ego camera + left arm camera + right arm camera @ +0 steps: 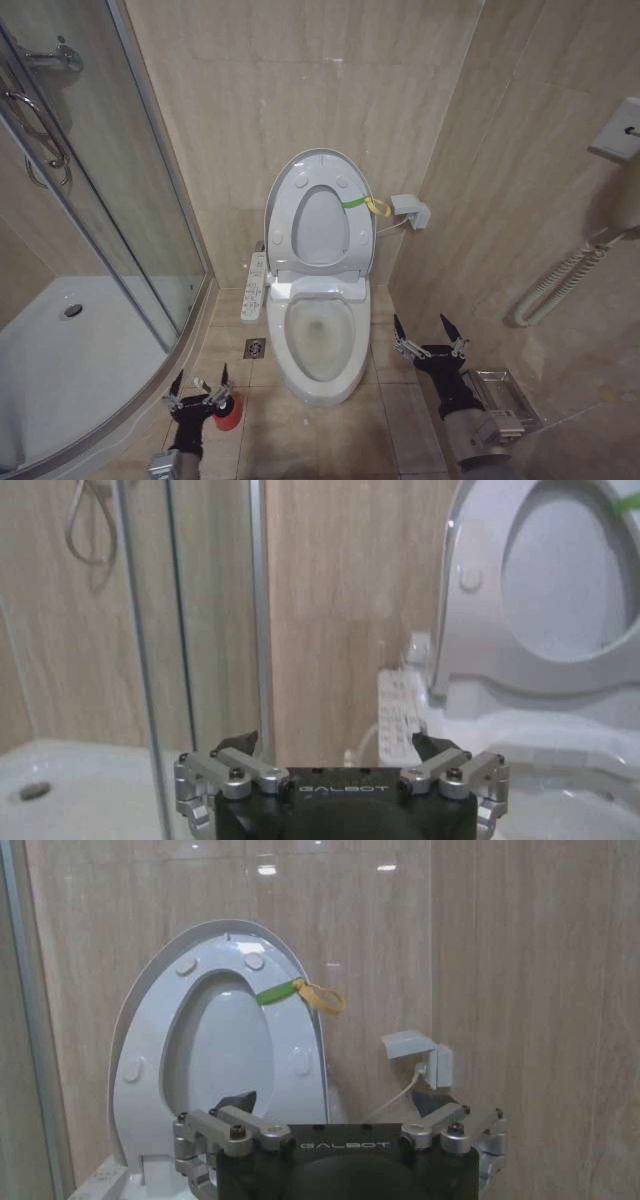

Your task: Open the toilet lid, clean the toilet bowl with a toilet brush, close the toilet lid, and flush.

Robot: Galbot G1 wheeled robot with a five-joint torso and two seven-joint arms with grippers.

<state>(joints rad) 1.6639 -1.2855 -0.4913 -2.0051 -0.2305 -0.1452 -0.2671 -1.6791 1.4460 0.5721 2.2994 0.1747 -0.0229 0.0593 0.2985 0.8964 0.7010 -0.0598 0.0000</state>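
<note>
Beige tiled walls (300, 80) close in a small bathroom, with a glass shower enclosure (90, 250) at nine o'clock. At the centre stands the toilet bowl (322, 345), uncovered; the toilet lid (285, 195) is raised upright with the seat against the wall, a yellow-green band (362, 203) tied at its two o'clock edge. At seven o'clock the left gripper (199, 382) hovers with fingers spread wide and empty, just above a toilet brush in its red holder (228, 412) on the floor. At four o'clock the right gripper (428, 327) hangs beside the bowl, fingers likewise wide, holding nothing.
</note>
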